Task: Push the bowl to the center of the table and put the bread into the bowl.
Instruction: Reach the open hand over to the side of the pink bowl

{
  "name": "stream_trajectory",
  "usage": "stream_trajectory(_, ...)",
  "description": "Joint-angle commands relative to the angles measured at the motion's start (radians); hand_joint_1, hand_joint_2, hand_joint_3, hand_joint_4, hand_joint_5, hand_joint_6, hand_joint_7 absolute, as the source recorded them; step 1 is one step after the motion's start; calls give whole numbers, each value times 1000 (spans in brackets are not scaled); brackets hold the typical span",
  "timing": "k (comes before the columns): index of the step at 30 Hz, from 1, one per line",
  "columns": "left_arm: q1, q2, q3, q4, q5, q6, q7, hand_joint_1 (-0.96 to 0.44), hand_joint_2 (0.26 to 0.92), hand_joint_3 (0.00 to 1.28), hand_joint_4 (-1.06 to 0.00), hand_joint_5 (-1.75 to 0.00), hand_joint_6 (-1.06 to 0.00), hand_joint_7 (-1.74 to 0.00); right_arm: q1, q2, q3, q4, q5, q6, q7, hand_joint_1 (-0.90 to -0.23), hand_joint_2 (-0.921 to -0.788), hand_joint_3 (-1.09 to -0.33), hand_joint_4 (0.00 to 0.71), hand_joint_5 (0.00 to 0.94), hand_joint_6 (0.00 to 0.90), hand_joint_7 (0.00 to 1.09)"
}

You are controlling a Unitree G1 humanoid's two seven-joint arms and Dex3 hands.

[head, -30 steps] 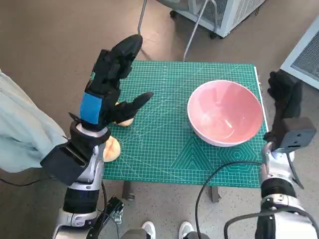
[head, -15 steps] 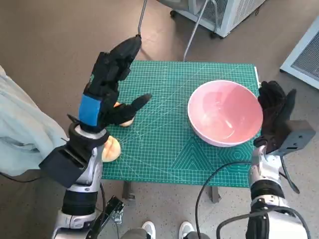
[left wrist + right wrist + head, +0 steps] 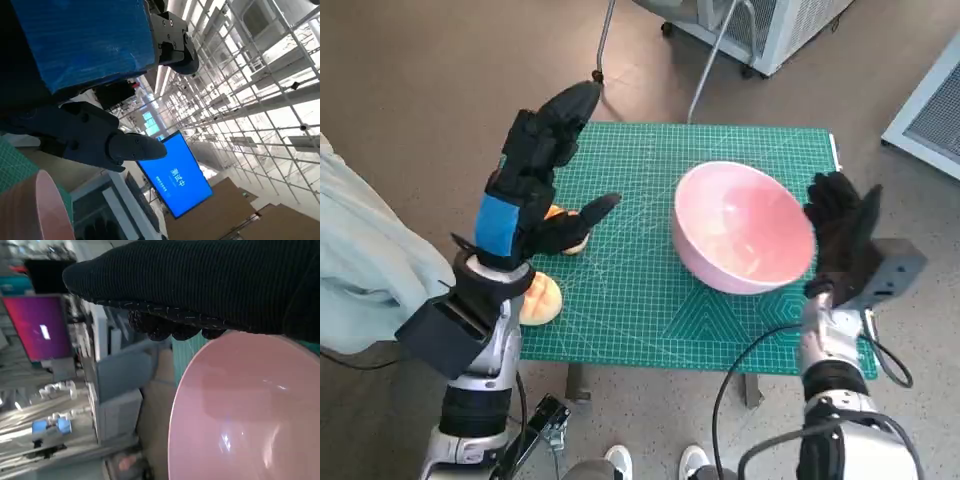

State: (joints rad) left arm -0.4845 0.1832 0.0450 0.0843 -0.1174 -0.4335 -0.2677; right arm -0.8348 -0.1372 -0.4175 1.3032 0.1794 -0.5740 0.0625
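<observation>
Bread pieces are lying at the green cutting mat's (image 3: 650, 290) edge farthest from the pink bowl (image 3: 740, 238): one bun (image 3: 542, 298) is sitting by the left forearm, another piece (image 3: 568, 240) is showing partly under the left hand (image 3: 525, 195). That hand is hovering above the mat with fingers spread, grasping nothing. The bowl is sitting on the mat, tilted toward the right hand (image 3: 840, 240). The gloved right hand is pressing flat against the bowl's outer rim, fingers extended and apart, holding nothing. A person's pale sleeve (image 3: 365, 270) is showing just beyond the mat's bread side.
</observation>
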Motion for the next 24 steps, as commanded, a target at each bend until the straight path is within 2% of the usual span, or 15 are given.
stream_trajectory(1, 20, 8, 4, -34, 1, 13, 0, -396, 921, 251, -304, -1, -107, -556, -24, 30, -15, 20, 18, 32, 13, -585, -921, -879, 270, 0, 111, 610)
stream_trajectory(10, 38, 17, 10, -51, 5, 23, 2, -399, 921, 256, -305, -2, -111, -546, -68, 69, -24, 24, 26, 50, 18, -572, -921, -881, 266, 1, 122, 613)
stream_trajectory(16, 52, 24, 17, -58, 9, 24, 5, -403, 921, 255, -305, -1, -127, -506, -93, 99, -23, 28, 22, 65, 11, -550, -921, -880, 264, 1, 147, 628)
stream_trajectory(24, 73, 28, 23, -74, 12, 26, 9, -401, 921, 255, -306, -1, -141, -478, -111, 115, -7, 29, 1, 77, -7, -592, -921, -861, 285, 11, 171, 644)
